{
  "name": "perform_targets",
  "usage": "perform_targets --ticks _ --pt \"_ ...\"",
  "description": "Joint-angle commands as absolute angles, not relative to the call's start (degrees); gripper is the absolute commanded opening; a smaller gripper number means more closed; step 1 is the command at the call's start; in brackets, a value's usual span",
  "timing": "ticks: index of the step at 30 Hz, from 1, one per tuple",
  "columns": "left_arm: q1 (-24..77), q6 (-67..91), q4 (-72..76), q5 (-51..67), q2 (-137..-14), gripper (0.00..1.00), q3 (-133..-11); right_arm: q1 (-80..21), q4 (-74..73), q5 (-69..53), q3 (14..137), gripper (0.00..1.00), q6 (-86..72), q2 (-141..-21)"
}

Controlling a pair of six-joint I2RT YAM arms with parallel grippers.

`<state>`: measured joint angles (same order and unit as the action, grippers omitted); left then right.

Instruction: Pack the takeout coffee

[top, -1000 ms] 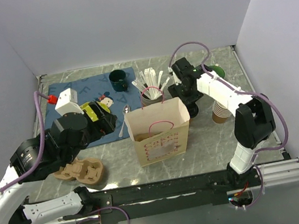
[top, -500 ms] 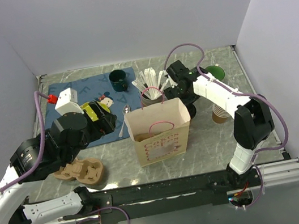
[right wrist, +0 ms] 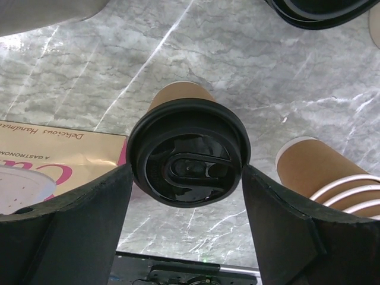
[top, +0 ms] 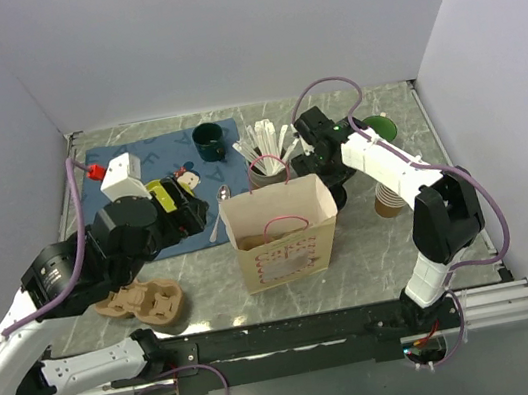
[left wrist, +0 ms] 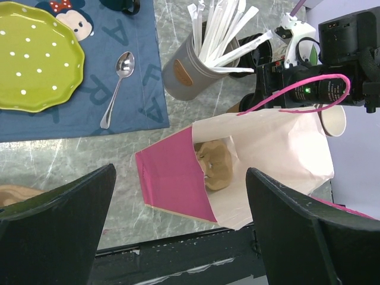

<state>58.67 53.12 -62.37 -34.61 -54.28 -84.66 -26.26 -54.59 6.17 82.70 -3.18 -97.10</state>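
The takeout coffee [right wrist: 187,151], a tan paper cup with a black lid, sits between my right gripper's fingers [right wrist: 95,219], which press on both sides of the lid. In the top view the right gripper [top: 329,174] holds it just right of the paper bag [top: 281,240], near the bag's rim. The cup's base is hidden. The bag stands open with a whitish lining and a tan moulded carrier inside [left wrist: 217,166]. My left gripper [left wrist: 179,178] is open and empty above the bag's left side; it also shows in the top view [top: 188,198].
A stack of lidless tan cups [top: 388,199] stands right of the coffee. A grey holder of white sticks [top: 265,152] is behind the bag. A blue mat [top: 151,160] holds a green plate [left wrist: 32,59], a spoon [left wrist: 119,83] and a dark mug [top: 211,141]. A tan cup carrier [top: 145,304] lies front left.
My right gripper has shifted slightly left, at the lidded cup by the bag. The left arm has shifted slightly.
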Motion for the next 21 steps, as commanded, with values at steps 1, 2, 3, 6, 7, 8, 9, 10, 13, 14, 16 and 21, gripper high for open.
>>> perform_targets --ticks 1,2,3,6,7,8,9,10,13,14,16,21 --pt "58.5 51.4 -59.9 -35.9 -55.0 0.97 -85.2 -26.3 -55.7 9.5 84.4 0.81 -4.2 -94.9" --pt "58.5 51.3 -59.9 -35.9 -55.0 0.97 -85.2 -26.2 -55.8 9.6 84.5 0.81 -4.3 -94.9" --pt "58.5 51.2 -59.9 -35.9 -55.3 0.97 -85.4 -26.2 -55.5 9.3 84.2 0.81 -4.2 -94.7" --pt "58.5 50.7 -59.8 -35.9 -55.8 0.97 -85.8 -26.0 -54.7 8.4 83.7 0.8 -4.0 -94.7" --pt "58.4 50.4 -59.7 -35.9 -56.0 0.97 -85.9 -25.8 -54.8 8.1 83.8 0.8 -4.0 -95.0" --pt "58.4 50.3 -59.6 -35.8 -56.2 0.97 -86.2 -25.7 -54.9 7.5 83.8 0.79 -4.0 -95.4" --pt "58.5 50.2 -59.7 -35.8 -56.5 0.97 -86.3 -25.7 -54.8 7.1 83.8 0.79 -4.0 -95.7" --pt "58.5 50.1 -59.6 -35.8 -56.7 0.97 -86.4 -25.5 -54.7 6.9 83.5 0.79 -3.9 -95.8" --pt "58.5 49.7 -59.7 -35.9 -57.1 0.97 -86.6 -25.3 -54.3 4.6 82.7 0.79 -4.2 -96.3" --pt "58.4 49.7 -59.9 -35.9 -57.3 0.97 -86.7 -25.2 -54.2 4.0 82.5 0.8 -4.2 -96.2" --pt "58.4 49.7 -59.9 -35.8 -57.4 0.97 -86.8 -25.2 -53.9 3.3 81.9 0.8 -4.6 -95.9" --pt "58.4 49.1 -59.7 -35.9 -57.7 0.97 -87.0 -24.4 -54.0 3.0 81.3 0.8 -5.0 -95.7"
